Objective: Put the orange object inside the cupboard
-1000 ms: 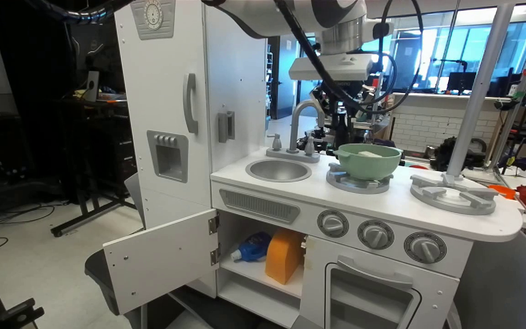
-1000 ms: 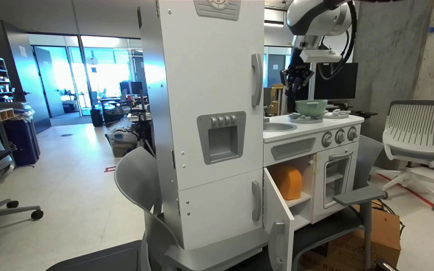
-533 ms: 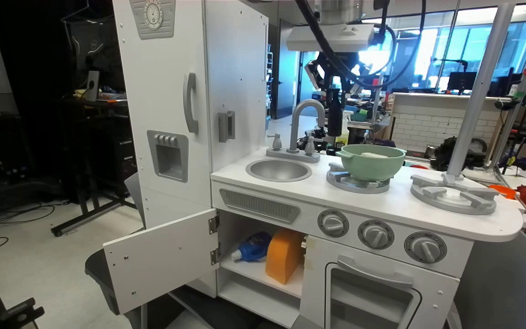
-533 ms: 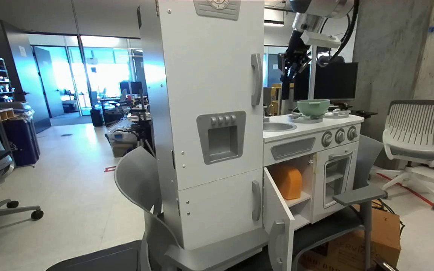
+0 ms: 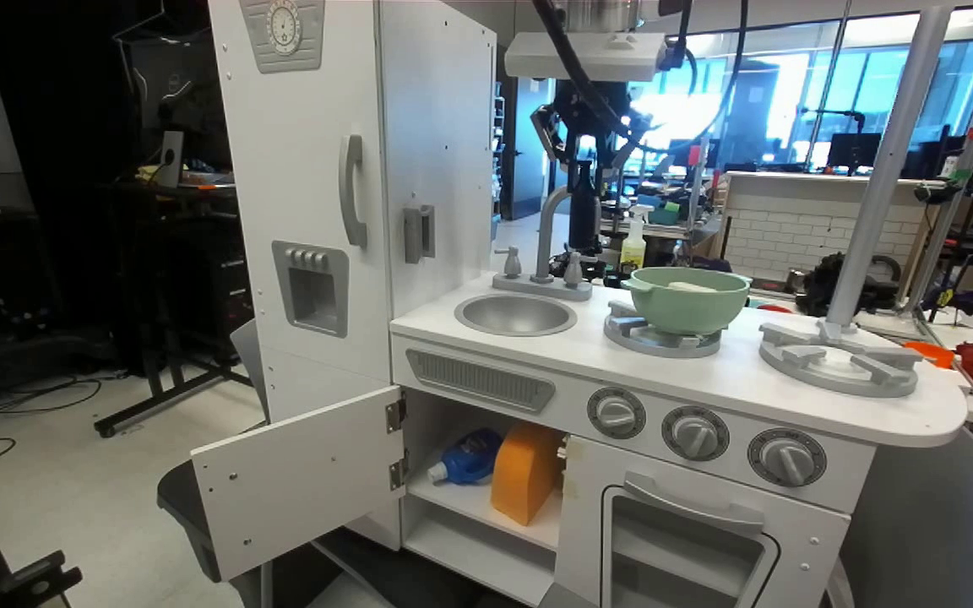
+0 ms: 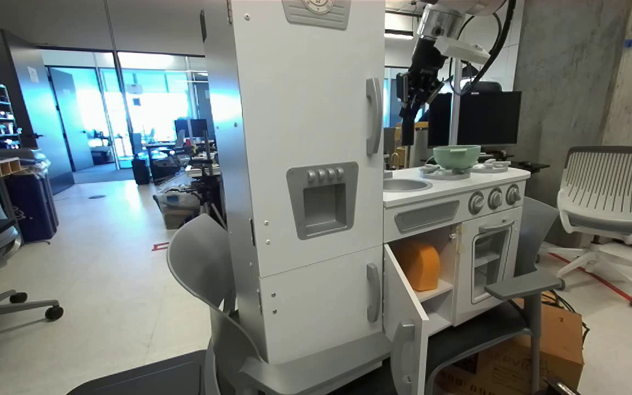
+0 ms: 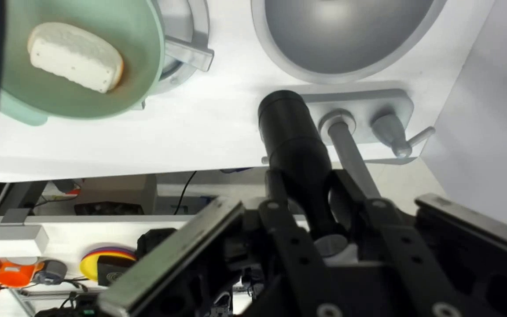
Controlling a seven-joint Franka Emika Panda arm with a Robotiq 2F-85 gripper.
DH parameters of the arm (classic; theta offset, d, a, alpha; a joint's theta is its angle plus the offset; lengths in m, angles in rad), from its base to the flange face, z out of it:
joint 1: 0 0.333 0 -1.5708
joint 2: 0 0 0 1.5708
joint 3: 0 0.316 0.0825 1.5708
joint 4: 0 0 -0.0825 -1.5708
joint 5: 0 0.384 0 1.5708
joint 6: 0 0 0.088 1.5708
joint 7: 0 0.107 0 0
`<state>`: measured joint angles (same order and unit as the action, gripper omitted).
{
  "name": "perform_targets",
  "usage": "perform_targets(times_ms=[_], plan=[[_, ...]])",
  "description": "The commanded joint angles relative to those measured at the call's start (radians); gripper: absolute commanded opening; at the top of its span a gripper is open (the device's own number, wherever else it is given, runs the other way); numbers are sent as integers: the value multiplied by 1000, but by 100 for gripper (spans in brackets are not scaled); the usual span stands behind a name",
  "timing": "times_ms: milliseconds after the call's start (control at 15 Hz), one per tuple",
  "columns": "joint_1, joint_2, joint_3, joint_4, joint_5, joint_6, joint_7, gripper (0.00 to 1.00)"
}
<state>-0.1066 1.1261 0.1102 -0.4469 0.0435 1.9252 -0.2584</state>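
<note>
The orange object (image 5: pixel 520 477) stands on the upper shelf inside the cupboard (image 5: pixel 486 557). Its rounded top also shows in an exterior view, the orange object (image 6: pixel 423 266). The white cupboard door (image 5: pixel 301 481) is swung wide. High above the counter's back edge, beside the faucet, my gripper (image 5: pixel 585 165) is shut on a black bottle (image 5: pixel 584 219). In the wrist view the gripper (image 7: pixel 308 189) has a finger on each side of the narrowing part of the black bottle (image 7: pixel 295 136), whose far end points down toward the counter.
A blue bottle (image 5: pixel 470 456) lies beside the orange object. On the counter are the sink (image 5: pixel 516 315), the faucet (image 5: pixel 547 228) and a green bowl (image 5: pixel 689 304) on a burner, with a white piece (image 7: pixel 75 57) inside. The tall fridge (image 6: pixel 305 137) rises beside the sink.
My gripper has lifted the black bottle from behind the bowl, then carried it sideways toward the faucet and fridge. The green bowl has shifted slightly away from the sink. Cupboard contents are unchanged.
</note>
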Motion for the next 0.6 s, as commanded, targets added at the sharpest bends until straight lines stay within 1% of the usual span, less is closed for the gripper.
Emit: perform_targets(times_ms=[0, 200, 533], plan=[[-17, -27, 1, -33, 21, -93, -69, 8], [-22, -1, -6, 4, 14, -165, -105, 8], [-31, -16, -8, -11, 7, -296, -191, 8]])
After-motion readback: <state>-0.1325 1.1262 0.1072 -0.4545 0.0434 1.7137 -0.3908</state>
